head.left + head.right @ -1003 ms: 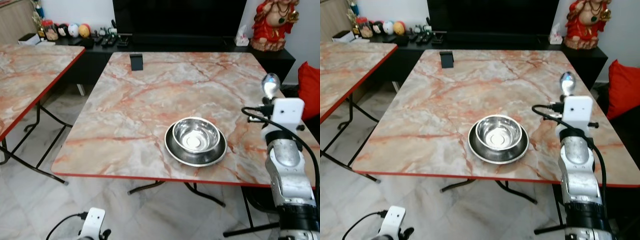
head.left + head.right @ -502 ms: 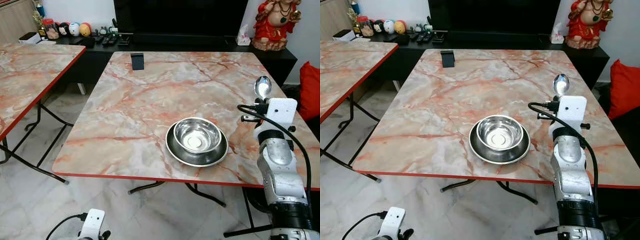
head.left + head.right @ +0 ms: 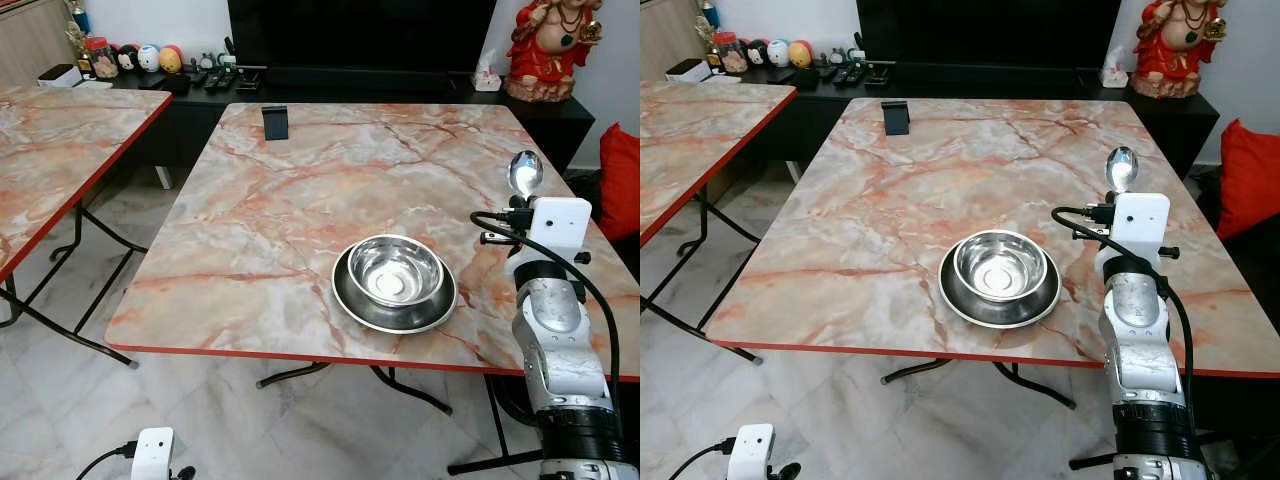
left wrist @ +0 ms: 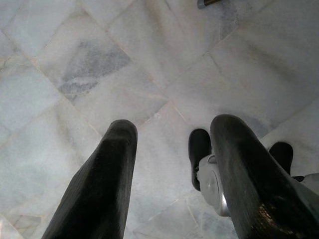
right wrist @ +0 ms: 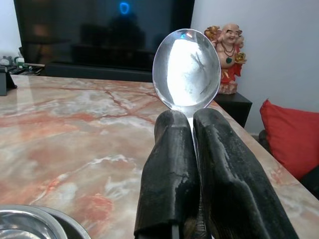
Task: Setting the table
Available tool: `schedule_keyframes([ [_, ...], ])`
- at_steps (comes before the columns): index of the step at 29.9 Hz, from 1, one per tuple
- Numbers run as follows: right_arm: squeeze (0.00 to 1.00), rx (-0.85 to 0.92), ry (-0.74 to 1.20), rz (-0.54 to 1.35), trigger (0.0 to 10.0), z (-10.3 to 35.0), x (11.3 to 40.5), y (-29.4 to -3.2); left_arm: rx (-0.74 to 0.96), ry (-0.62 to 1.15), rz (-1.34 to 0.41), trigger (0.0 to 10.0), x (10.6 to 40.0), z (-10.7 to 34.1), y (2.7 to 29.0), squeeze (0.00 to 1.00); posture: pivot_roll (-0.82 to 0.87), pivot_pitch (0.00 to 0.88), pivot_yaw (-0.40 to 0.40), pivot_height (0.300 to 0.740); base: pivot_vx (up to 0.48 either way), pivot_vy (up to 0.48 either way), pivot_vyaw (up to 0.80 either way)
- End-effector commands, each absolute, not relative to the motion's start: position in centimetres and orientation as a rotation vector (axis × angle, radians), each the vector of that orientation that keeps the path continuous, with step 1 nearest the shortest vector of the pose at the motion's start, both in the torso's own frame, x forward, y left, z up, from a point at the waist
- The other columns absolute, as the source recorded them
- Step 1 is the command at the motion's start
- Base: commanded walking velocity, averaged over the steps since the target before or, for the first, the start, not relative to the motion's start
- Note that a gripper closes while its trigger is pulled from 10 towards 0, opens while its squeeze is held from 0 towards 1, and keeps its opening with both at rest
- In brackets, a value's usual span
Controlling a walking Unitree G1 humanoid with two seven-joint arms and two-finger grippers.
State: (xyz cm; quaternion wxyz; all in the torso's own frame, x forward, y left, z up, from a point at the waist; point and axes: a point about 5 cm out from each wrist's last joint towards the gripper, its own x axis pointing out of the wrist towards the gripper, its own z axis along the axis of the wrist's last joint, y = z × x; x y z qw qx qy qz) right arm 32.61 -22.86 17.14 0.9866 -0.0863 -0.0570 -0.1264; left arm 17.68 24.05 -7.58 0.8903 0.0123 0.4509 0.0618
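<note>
Over the desk (image 3: 300,200), your right end effector (image 5: 192,119) pinches the slick, light spoon (image 5: 186,67) tight by its neck.

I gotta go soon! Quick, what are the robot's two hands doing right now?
Left gripper: open, holding nothing, hanging low over the floor.
Right gripper: shut on the spoon, held above the table.

Right arm (image 3: 1137,350): silver metallic segments, black band low down, white boxy wrist module (image 3: 1139,222), black cable looped beside it. Left wrist module (image 3: 152,452) white, thin black cable. Tool fingers (image 5: 172,174) black, textured, long.
</note>
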Motion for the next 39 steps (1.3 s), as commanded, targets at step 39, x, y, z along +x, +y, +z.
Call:
schedule_keyframes([
  [39, 0.00, -0.159, -0.079, -0.299, 10.0, 17.8, 32.0, -23.5, 0.059, 0.929, 0.052, 10.0, 18.5, -7.5, 22.7, 0.00, -0.02, 0.000, 0.003, 0.740, 0.147, 0.000, -0.02],
])
